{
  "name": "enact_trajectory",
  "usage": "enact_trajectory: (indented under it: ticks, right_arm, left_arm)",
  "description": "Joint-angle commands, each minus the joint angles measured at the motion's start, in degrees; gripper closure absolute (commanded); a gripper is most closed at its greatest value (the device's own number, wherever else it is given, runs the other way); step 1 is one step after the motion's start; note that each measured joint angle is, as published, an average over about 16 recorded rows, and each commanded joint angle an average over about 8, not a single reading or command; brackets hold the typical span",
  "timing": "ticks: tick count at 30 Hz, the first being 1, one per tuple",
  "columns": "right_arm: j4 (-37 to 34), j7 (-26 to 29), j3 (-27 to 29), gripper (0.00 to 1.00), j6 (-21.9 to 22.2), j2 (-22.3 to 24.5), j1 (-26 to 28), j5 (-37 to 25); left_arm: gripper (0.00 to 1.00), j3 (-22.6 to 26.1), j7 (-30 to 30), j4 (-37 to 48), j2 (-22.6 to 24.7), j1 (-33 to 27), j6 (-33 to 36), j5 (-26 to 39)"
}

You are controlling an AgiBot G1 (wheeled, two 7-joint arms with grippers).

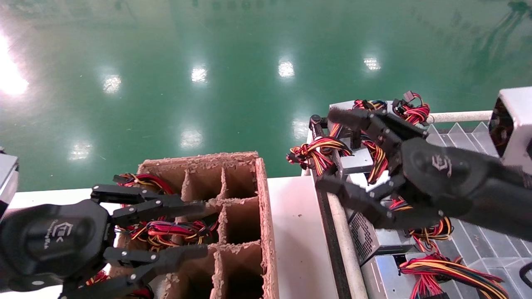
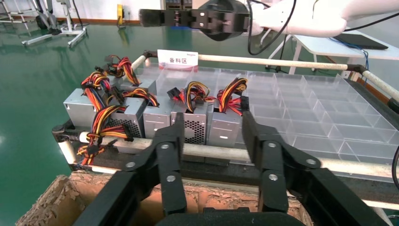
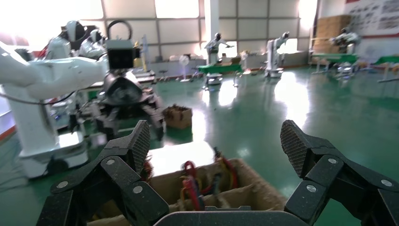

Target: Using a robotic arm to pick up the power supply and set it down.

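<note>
Several silver-grey power supplies [image 2: 157, 117] with red, orange and yellow wire bundles stand in a row at the near end of a clear plastic tray [image 2: 329, 113]. In the head view they lie at the right [image 1: 358, 161]. My right gripper [image 1: 328, 148] hangs open above them with nothing between its fingers [image 3: 216, 141]. My left gripper [image 1: 208, 227] is open and empty over the brown cardboard divider box [image 1: 262, 199]; it faces the tray [image 2: 212, 125]. Wire bundles [image 1: 166, 230] fill some of the box's cells.
The divider box sits on a white table [image 1: 293, 232]. A white rail [image 2: 282, 62] and a black frame edge the tray rack. A small sign [image 2: 178, 58] stands at the rack's far side. Green floor lies beyond.
</note>
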Motion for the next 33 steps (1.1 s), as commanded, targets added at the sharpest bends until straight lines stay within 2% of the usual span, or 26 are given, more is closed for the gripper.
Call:
enact_trajectory:
  ticks: [1,21,27,33]
  right_arm:
    - [2.25,1.74,1.85,0.0,0.17,0.42,-0.94,-1.81]
    - [23.27,18.0,19.12,0.0,1.74,4.31,-9.77,-18.7]
    - [26.04,19.63,21.44,0.0,1.91,4.84,-10.94,-20.96]
    - [25.29,19.13,20.84,0.0,1.94,4.72,-10.66,-20.43]
  left_arm:
    - [0.0,0.0,0.0,0.0,0.0,0.0,0.0,0.0]
    - [0.0,0.0,0.0,0.0,0.0,0.0,-0.01,-0.01]
    - [0.0,0.0,0.01,0.02,-0.01,0.01,-0.02,-0.02]
    - [0.0,0.0,0.01,0.02,-0.01,0.01,-0.02,-0.02]
